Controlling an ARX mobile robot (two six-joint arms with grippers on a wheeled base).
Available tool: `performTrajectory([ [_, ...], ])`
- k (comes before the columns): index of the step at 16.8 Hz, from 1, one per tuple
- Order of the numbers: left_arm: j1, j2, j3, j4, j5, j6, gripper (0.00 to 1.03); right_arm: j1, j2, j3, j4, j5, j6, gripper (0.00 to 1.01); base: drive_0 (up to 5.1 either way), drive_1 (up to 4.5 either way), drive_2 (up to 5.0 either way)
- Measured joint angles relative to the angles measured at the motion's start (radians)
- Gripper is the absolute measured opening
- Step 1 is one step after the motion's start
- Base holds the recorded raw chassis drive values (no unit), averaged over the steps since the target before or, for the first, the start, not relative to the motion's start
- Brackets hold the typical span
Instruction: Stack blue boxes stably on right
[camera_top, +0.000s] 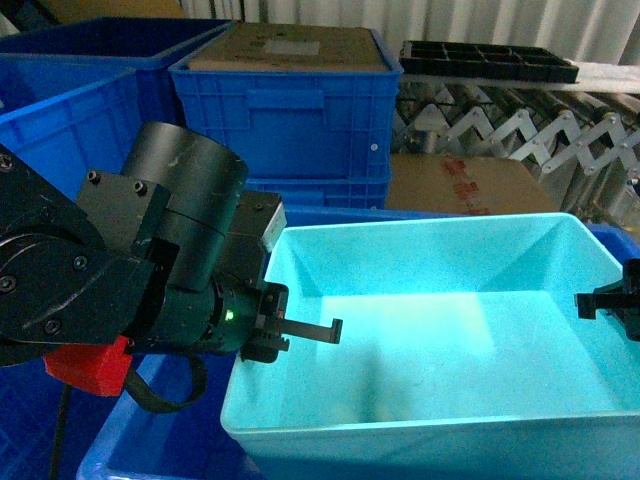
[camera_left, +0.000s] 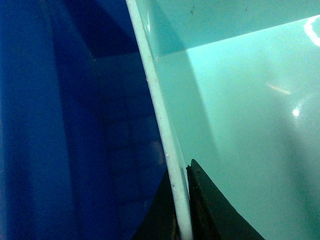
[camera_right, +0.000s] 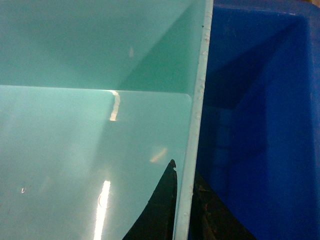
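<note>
here the biggest things are the royal-blue ribbed crates (camera_top: 285, 110) stacked at the far left, with a cardboard carton (camera_top: 465, 183) and a folding roller conveyor (camera_top: 520, 130) behind on the far right. nearer, and filling the right half of the head view, sits the turquoise tub (camera_top: 430, 330), empty, lying inside or just over a darker blue crate (camera_top: 150, 440) whose rim shows at the near left and whose deep interior shows beside the tub wall in both wrist views.

the tub looks light, thin-walled and glossy, so i judge it will flex a little when lifted by opposite walls and could slip through a loose pinch; the rounded rim is the sensible place to hold, one grip on each short side, kept level.

the left gripper (camera_top: 300, 335) straddles the tub's left wall, one finger inside and one outside, jaws narrowed onto the rim. the right gripper (camera_top: 612, 302) does the same on the right wall; its wrist view shows dark fingers (camera_right: 162, 210) hugging both faces of the wall, apparently clamped.
</note>
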Motion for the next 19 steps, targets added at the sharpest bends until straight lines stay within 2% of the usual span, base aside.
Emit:
performTrajectory([
  [4, 0.000, 0.000, 0.000, 0.000, 0.000, 0.002, 0.04, 0.000, 0.000, 0.000, 0.000, 0.000, -0.001, 0.06, 0.0, 0.00, 0.0],
  [5, 0.000, 0.000, -0.003, -0.013, -0.012, 0.084, 0.19, 0.000, 0.000, 0.004, 0.007, 0.006, -0.043, 0.19, 0.0, 0.00, 0.0],
  [7, 0.014, 0.000, -0.005, -0.013, -0.033, 0.160, 0.47, -0.008, 0.000, 0.008, 0.009, 0.040, -0.084, 0.47, 0.0, 0.00, 0.0],
  [8, 0.016, 0.000, -0.005, -0.013, -0.038, 0.174, 0.63, -0.016, 0.000, 0.011, 0.011, 0.045, -0.092, 0.64, 0.0, 0.00, 0.0],
  [9, 0.016, 0.000, -0.005, -0.013, -0.041, 0.183, 0.73, -0.015, 0.000, 0.011, 0.011, 0.047, -0.095, 0.75, 0.0, 0.00, 0.0],
  [11, 0.016, 0.000, -0.005, -0.013, -0.039, 0.188, 0.93, -0.015, 0.000, 0.012, 0.011, 0.047, -0.100, 0.95, 0.0, 0.00, 0.0],
  [12, 0.015, 0.000, -0.005, -0.013, -0.038, 0.192, 1.00, -0.014, 0.000, 0.012, 0.011, 0.046, -0.100, 1.00, 0.0, 0.00, 0.0],
  [13, 0.016, 0.000, -0.005, -0.013, -0.040, 0.192, 0.97, -0.014, 0.000, 0.013, 0.011, 0.046, -0.101, 0.97, 0.0, 0.00, 0.0],
  [19, 0.016, 0.000, -0.005, -0.017, -0.037, 0.193, 0.98, -0.014, 0.000, 0.013, 0.016, 0.047, -0.102, 0.98, 0.0, 0.00, 0.0],
])
